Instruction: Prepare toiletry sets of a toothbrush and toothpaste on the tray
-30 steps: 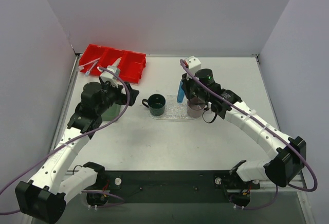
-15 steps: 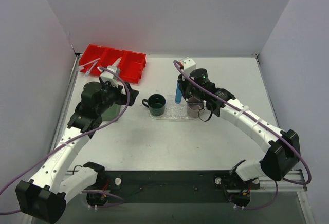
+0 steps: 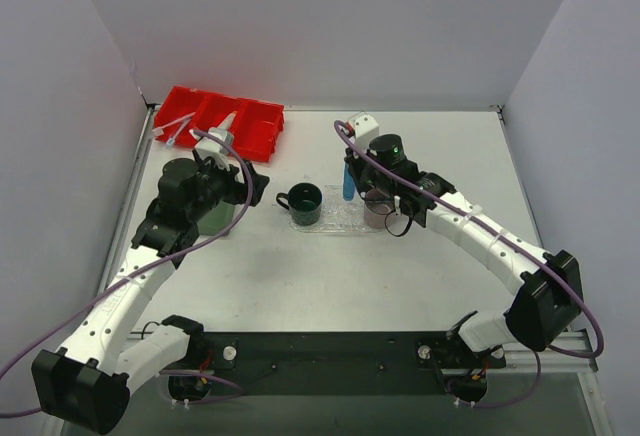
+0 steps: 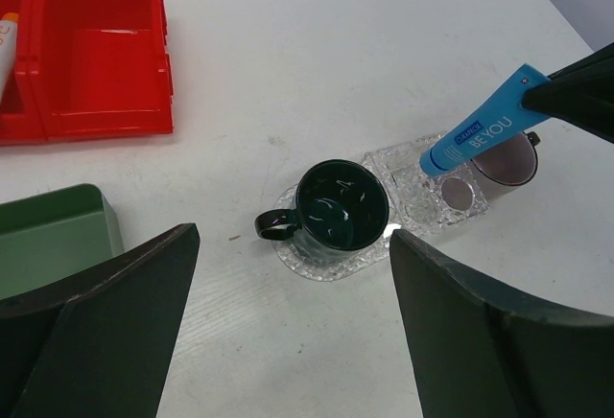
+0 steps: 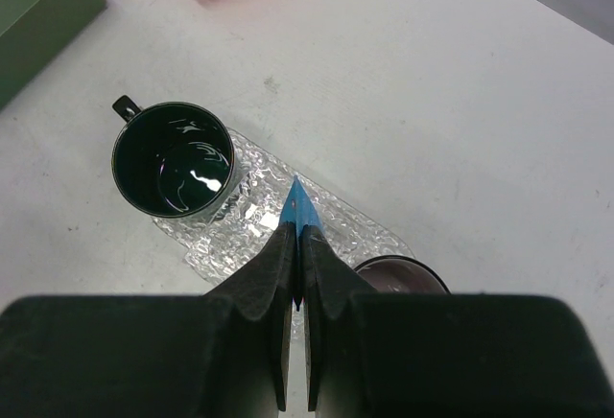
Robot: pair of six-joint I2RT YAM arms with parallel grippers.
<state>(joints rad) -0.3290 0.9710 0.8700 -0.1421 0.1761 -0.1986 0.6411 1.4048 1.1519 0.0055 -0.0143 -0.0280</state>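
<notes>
Blue toothpaste tube (image 4: 484, 132) is pinched tight in the right jaws, free end hanging over the clear tray (image 5: 251, 209) directly below them. Dark green mug (image 5: 173, 169) stands on the tray to one side of those jaws, a greyish mug (image 4: 504, 159) on the other. Left jaws are spread wide, holding nothing, well back from the tray. Toothbrushes (image 3: 175, 128) lie in the red bin (image 3: 260, 131) beyond them.

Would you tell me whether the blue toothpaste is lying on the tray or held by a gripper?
Held: the right gripper clamps the toothpaste by its tail, cap end tilted down over the tray.
</notes>
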